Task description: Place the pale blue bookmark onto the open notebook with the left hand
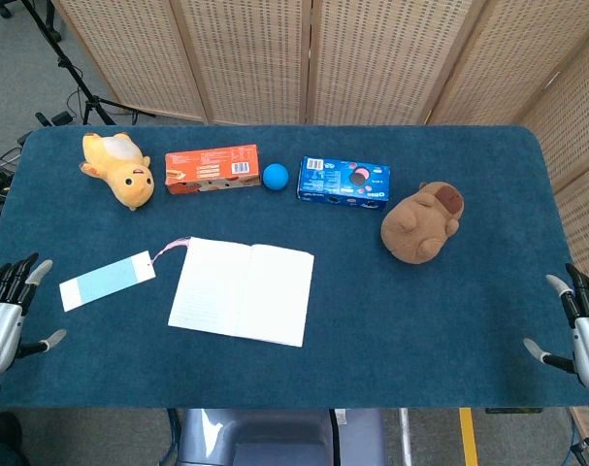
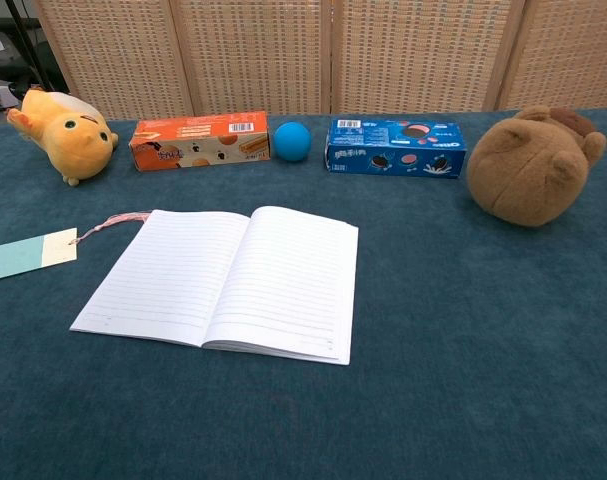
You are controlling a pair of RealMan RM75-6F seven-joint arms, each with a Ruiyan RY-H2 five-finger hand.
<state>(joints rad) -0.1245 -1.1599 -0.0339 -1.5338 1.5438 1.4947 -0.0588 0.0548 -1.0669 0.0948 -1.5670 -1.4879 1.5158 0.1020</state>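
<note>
Pale blue rectangular paper bookmark [image 1: 107, 281]: flat on blue cloth table [image 1: 430, 320], just left of open lined notebook [image 1: 242, 291], cream end and pink tassel toward notebook. Left hand [image 1: 7, 309]: left of bookmark, fingers spread, empty. Right hand [image 1: 577, 326]: far right of notebook, spread, empty.

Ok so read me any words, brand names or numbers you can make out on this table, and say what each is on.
"OREO": on the blue box.
Orange box: print and barcode too small to read.
Notebook: ruled lines only, no writing.
Bookmark: no text.
</note>
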